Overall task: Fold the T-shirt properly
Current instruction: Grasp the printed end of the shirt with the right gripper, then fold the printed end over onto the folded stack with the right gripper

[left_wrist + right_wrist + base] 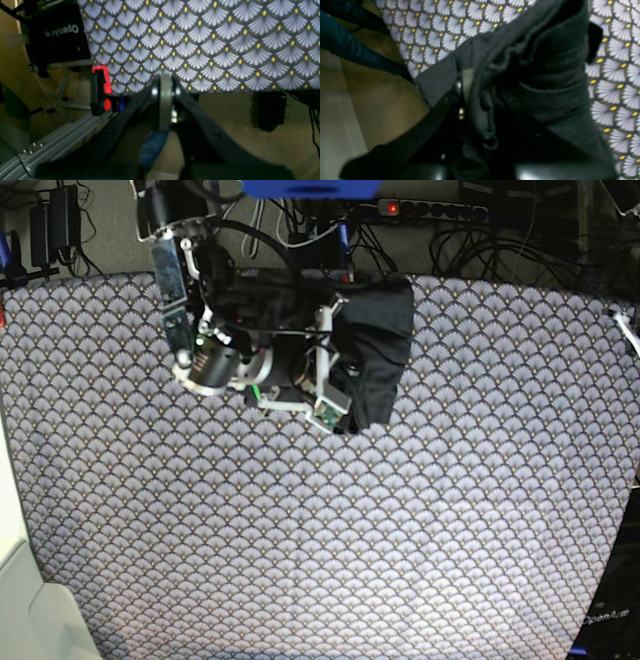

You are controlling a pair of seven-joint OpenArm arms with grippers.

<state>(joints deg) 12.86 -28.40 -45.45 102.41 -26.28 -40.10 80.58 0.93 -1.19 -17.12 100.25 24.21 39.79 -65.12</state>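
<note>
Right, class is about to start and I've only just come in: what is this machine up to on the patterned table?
The right gripper is clamped on a bunched part of the dark T-shirt, which lies crumpled near the far edge of the tablecloth. The left gripper is shut on nothing, by the table's edge. No neat fold yet.

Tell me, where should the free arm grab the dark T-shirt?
Probably the outer edge of the T-shirt, coming from the open tablecloth side. The shirt lies bunched at the far edge, the right gripper already pinches fabric on its other side, and that outer edge lies uncovered.
</note>
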